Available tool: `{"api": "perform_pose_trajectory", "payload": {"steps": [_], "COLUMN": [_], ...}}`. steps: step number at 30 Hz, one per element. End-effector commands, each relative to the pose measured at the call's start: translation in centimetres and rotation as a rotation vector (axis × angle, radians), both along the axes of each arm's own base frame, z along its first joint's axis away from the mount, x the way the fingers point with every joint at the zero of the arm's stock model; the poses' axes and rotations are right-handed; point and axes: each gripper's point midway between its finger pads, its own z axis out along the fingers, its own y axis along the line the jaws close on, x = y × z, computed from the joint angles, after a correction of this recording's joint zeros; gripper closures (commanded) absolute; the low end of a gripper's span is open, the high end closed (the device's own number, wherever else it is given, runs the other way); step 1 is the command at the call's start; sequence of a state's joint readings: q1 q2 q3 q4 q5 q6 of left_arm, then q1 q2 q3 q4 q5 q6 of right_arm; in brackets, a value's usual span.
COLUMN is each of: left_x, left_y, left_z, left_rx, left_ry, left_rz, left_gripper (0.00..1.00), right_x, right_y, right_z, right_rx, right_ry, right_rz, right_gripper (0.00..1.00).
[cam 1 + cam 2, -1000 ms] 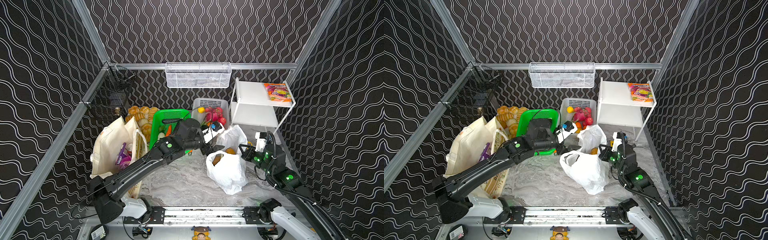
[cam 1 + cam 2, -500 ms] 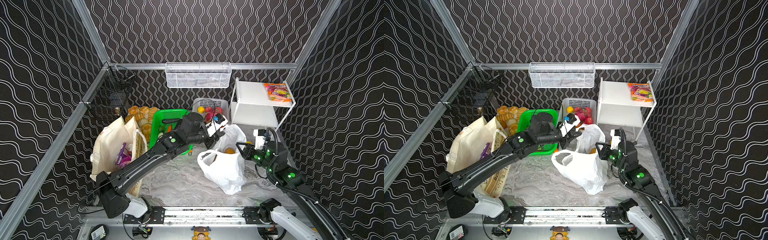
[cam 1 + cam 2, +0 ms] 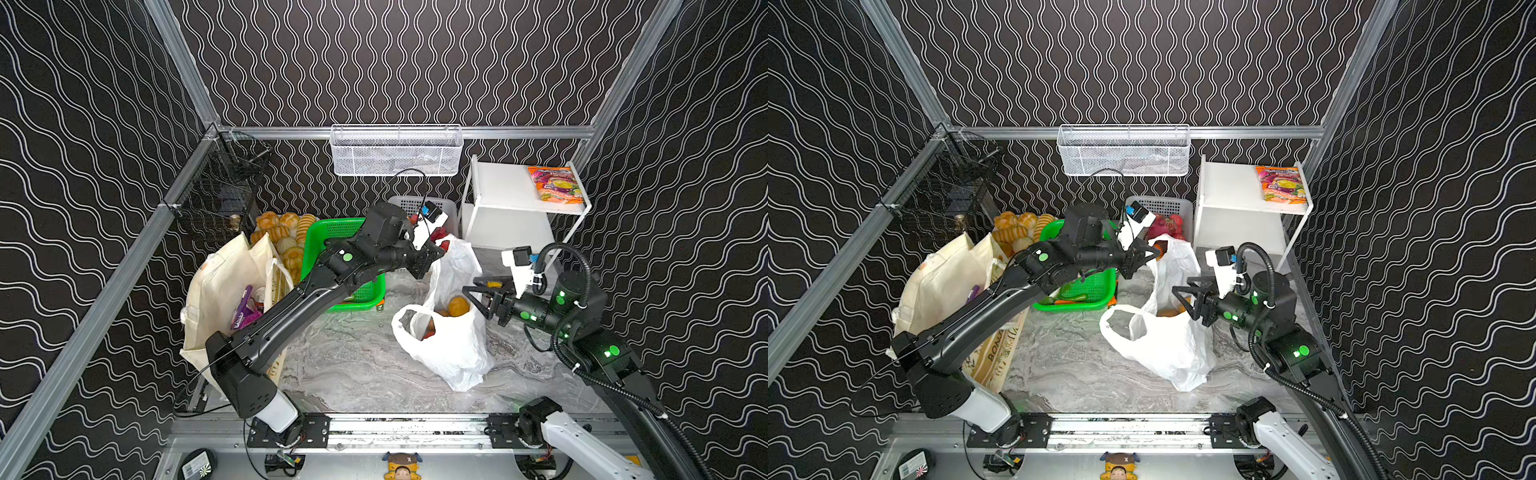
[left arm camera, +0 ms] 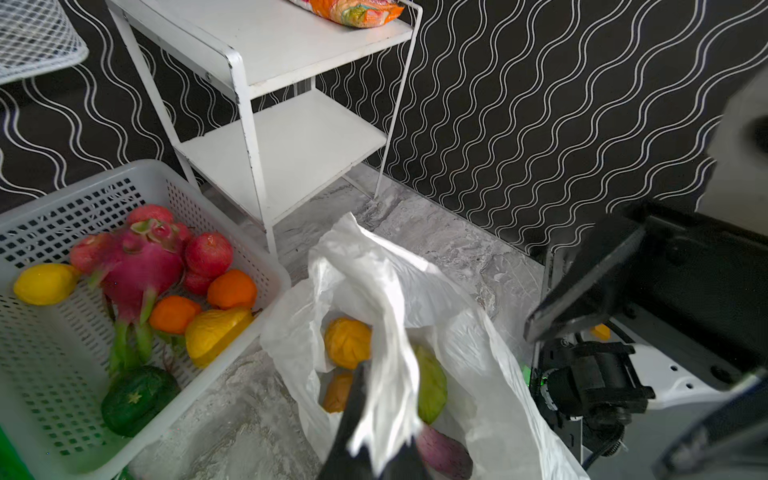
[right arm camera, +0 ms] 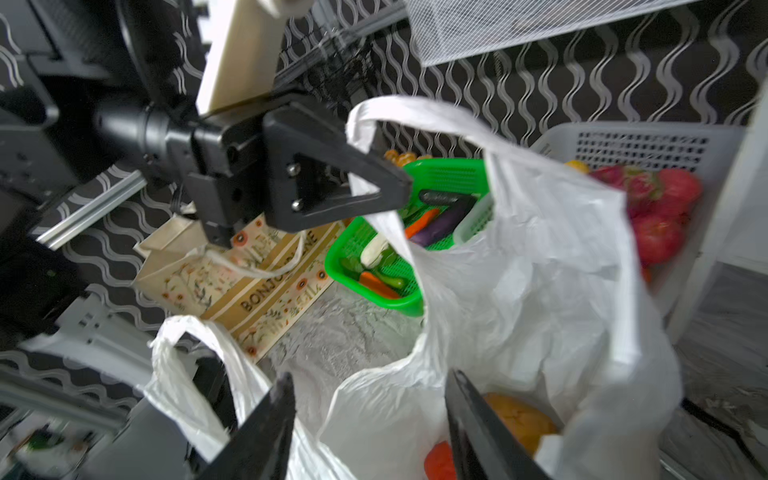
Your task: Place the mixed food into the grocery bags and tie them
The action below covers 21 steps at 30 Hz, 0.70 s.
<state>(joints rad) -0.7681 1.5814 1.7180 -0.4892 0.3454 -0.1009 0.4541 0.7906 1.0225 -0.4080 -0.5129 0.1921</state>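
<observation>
Starting in a top view, two bags are being counted: the white plastic bag (image 3: 449, 349) is standing on the table (image 3: 353, 365) right of the middle, and the cloth bag (image 3: 220, 286) is leaning at the left edge. The plastic bag's far handle (image 3: 455, 253) is being pinched and lifted by the left tool (image 3: 432, 259), which is closed on it. The right tool (image 3: 471, 296) is being held just beside the bag's mouth with its jaws apart, gripping nothing.

In a top view, two handles are being counted; the near handle (image 3: 1117, 320) is lying loose.

In the left wrist view, four pieces of food (image 4: 347, 343) are being counted inside the plastic bag: two yellow-orange, one green, one purplish.

In the right wrist view, the open right tool (image 5: 370, 376) is being pointed between the near handle (image 5: 187, 353) and the bag's mouth. For a good tie, that loose loop is probably best taken near its top and raised level with the held one before crossing. A gentle pull is advised, since thin film is likely to slip or tear.
</observation>
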Motion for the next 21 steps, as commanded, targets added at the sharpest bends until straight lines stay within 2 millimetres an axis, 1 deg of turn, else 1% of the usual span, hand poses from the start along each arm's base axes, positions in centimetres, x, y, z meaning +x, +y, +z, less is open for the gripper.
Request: {"api": "perform_pose_trajectory", "payload": {"steps": [1, 3, 6, 9, 11, 13, 16, 17, 19, 20, 21], "left_x": [-0.2, -0.2, -0.1, -0.1, -0.2, -0.3, -0.4, -0.4, -0.5, -0.5, -0.5], "left_y": [-0.2, -0.2, -0.2, -0.1, -0.1, 0.0, 0.1, 0.1, 0.2, 0.3, 0.4], "left_z": [0.2, 0.3, 0.3, 0.2, 0.3, 0.2, 0.1, 0.0, 0.0, 0.0, 0.1], "left_rx": [-0.017, -0.022, -0.026, -0.021, -0.023, -0.023, -0.023, -0.021, -0.022, -0.022, -0.023], "left_ry": [0.035, 0.038, 0.044, 0.046, 0.047, 0.053, 0.054, 0.056, 0.056, 0.054, 0.053], "left_rz": [-0.019, -0.021, -0.021, -0.021, -0.022, -0.024, -0.025, -0.024, -0.024, -0.023, -0.020], "left_gripper": [1.00, 1.00, 1.00, 1.00, 1.00, 1.00, 1.00, 1.00, 1.00, 1.00, 1.00], "right_x": [-3.1, -4.1, -3.8, -3.4, -2.4, -2.0, -2.6, -2.8, -2.8, -2.6, -2.4], "right_y": [2.6, 4.6, 6.3, 7.1, 7.1, 7.2, 8.3, 8.8, 9.6, 10.0, 10.1], "right_z": [0.0, -0.8, -1.9, -2.5, -2.7, -2.9, -3.9, -4.4, -5.1, -5.5, -5.5], "right_rx": [-0.068, -0.137, -0.217, -0.243, -0.251, -0.252, -0.253, -0.253, -0.266, -0.277, -0.290], "right_ry": [-0.051, -0.076, -0.133, -0.195, -0.217, -0.218, -0.189, -0.172, -0.145, -0.137, -0.141], "right_rz": [0.208, 0.267, 0.257, 0.244, 0.188, 0.167, 0.226, 0.247, 0.257, 0.249, 0.234], "right_gripper": [0.40, 0.38, 0.36, 0.32, 0.32, 0.32, 0.41, 0.43, 0.48, 0.58, 0.69]}}
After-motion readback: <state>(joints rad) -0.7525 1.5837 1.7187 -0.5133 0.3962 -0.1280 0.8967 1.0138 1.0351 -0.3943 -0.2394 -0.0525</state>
